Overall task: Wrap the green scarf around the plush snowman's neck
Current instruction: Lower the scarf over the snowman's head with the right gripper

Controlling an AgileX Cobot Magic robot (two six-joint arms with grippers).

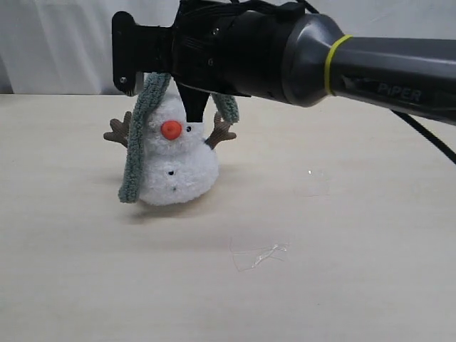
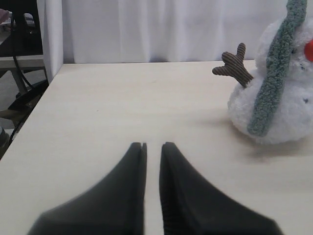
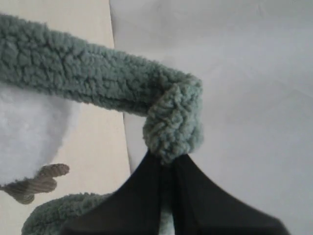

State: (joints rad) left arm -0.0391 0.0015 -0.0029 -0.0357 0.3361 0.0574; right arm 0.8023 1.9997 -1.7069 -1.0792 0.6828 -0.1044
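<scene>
The plush snowman (image 1: 178,171) stands upright on the table, orange nose facing front. The green scarf (image 1: 137,139) lies over its head, not at the neck (image 1: 162,147). One end hangs down the left side almost to the table, and the other drops behind the right twig arm. My right gripper (image 3: 167,159) reaches across above the head and is shut on a bunched fold of the scarf (image 3: 173,122). In the exterior view its fingers (image 1: 195,110) point down in front of the head. My left gripper (image 2: 152,146) hovers well above the table, left of the snowman (image 2: 288,103), shut to a thin slit and holding nothing.
A scrap of clear plastic film (image 1: 260,255) lies on the light wooden table (image 1: 342,214) in front of the snowman. A white curtain (image 1: 57,43) backs the scene. The table's left edge (image 2: 46,95) drops off toward dark equipment.
</scene>
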